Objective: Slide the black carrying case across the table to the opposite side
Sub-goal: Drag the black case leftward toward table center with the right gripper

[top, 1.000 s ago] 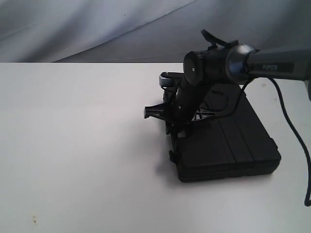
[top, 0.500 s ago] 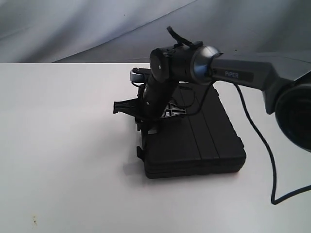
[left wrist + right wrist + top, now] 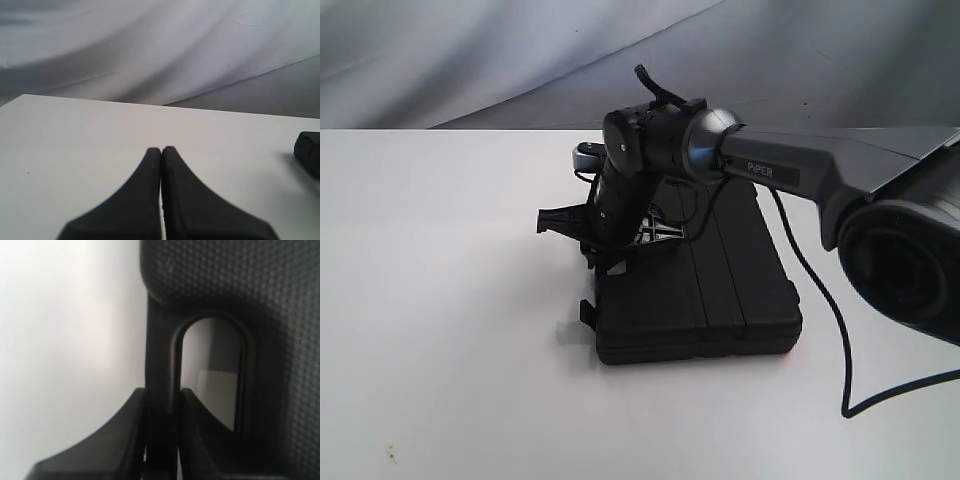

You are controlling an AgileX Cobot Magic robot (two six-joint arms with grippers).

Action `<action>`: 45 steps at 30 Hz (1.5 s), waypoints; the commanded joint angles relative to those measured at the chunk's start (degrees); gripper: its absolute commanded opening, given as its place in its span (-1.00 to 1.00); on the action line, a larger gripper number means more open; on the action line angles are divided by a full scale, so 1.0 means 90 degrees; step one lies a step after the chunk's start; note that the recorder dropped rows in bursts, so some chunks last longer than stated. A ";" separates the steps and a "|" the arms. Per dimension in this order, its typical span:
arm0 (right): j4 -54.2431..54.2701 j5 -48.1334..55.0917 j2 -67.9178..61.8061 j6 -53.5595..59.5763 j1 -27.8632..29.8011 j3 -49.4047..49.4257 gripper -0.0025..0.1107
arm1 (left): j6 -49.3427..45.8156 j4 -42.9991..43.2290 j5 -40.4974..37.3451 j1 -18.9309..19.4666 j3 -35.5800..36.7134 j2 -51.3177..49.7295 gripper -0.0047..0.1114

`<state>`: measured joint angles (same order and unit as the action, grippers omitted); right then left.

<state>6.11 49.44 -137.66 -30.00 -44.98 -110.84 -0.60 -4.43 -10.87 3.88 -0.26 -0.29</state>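
Note:
The black carrying case (image 3: 720,290) lies flat on the white table (image 3: 450,300), a little right of the middle. My right gripper (image 3: 605,258) reaches down at the case's left edge. In the right wrist view the right gripper (image 3: 162,395) is shut on the bar of the case's handle (image 3: 160,360), with the textured case body (image 3: 240,280) beyond it. My left gripper (image 3: 161,149) is shut with nothing in it, well up over bare table (image 3: 75,135). A black corner of the case (image 3: 310,152) shows at that view's edge.
A black cable (image 3: 820,300) hangs from the right arm (image 3: 790,170) and trails onto the table to the right of the case. A grey cloth backdrop (image 3: 470,60) rises behind the table's far edge.
The right arm and the case have moved together to the left across the table. The grip on the handle has stayed the same.

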 commanded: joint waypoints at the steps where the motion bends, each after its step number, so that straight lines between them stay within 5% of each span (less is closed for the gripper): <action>1: -0.0154 -0.0315 0.0017 -0.0078 -0.0035 -0.0064 -0.96 | -0.0016 -0.0064 0.0014 0.0016 0.0029 0.0033 -0.91; 40: -0.0745 -0.0438 0.0017 -0.0394 -0.0035 -0.0064 -0.96 | -0.0001 -0.0064 0.0014 0.0016 0.0029 0.0033 -0.91; 45: -0.0745 -0.0268 0.0017 -0.0333 -0.0035 -0.0064 -0.62 | -0.0001 -0.0064 0.0014 0.0016 0.0029 0.0033 -0.91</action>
<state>1.62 47.53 -137.78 -34.09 -45.26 -110.92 -0.60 -4.43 -10.87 3.88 -0.26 -0.29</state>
